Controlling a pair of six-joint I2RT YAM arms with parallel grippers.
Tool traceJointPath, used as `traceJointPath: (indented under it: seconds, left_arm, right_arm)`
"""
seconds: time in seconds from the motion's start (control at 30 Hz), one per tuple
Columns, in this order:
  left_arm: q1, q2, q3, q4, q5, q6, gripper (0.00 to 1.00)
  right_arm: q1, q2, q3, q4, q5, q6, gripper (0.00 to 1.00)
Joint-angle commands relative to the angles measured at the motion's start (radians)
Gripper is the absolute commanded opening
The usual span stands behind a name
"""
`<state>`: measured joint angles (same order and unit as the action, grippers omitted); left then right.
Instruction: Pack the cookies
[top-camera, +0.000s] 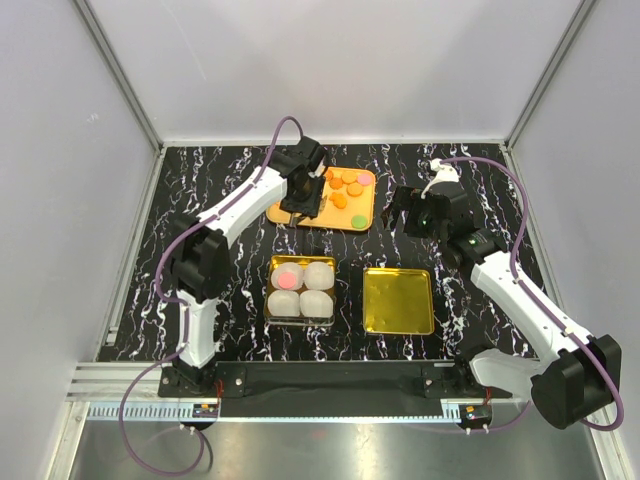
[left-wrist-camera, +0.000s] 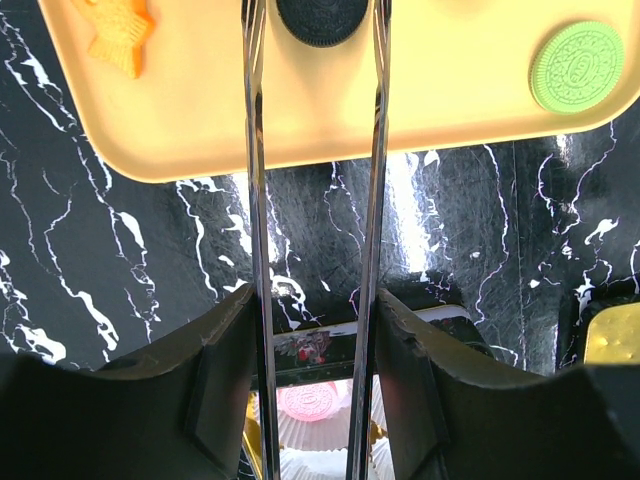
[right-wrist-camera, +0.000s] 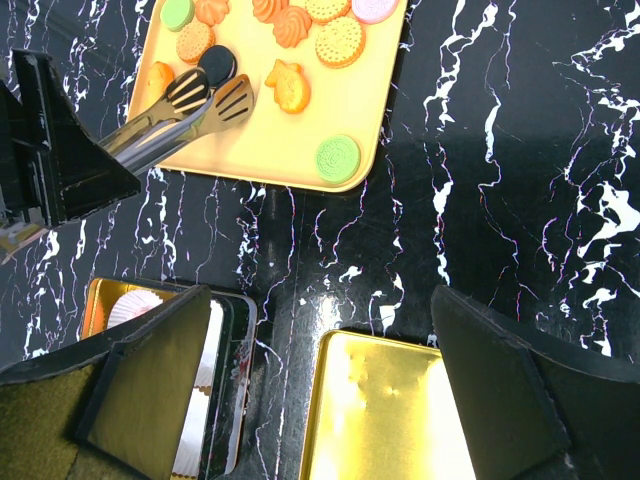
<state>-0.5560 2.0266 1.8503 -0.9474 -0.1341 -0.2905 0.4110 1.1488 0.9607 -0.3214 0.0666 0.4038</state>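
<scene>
Packing has barely begun: one round pink cookie (top-camera: 288, 279) lies in the ten-o'clock white paper cup (top-camera: 276, 285) of the gold tin (top-camera: 302, 258). Other cookies (top-camera: 350, 185) wait on the orange plastic tray (top-camera: 335, 219) at twelve o'clock. Left hand (top-camera: 300, 197), half-closed, grips metal tongs (right-wrist-camera: 185, 108) straddling a round black cookie (left-wrist-camera: 322, 20); right hand (top-camera: 400, 212) is wide open and empty.

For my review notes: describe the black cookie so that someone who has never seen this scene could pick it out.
Find the orange tray at the far side of the table, where the left claw holds metal tongs. The black cookie lies on the tray right at the tongs' tips. It is the only black disc there; everything around it is orange, green or pink.
</scene>
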Motion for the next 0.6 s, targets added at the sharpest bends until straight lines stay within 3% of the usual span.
traceJointPath:
  seconds: [0.0, 0.57]
  left_arm:
    - [0.007, 0.003, 0.004, 0.039, 0.028, 0.017, 0.51]
    - [0.007, -0.003, -0.011, 0.041, 0.014, 0.017, 0.47]
  right_arm:
    - [-0.005, -0.023, 0.021, 0.010, 0.006, -0.016, 1.00]
    - [-0.005, -0.024, 0.018, 0.012, 0.007, -0.014, 1.00]
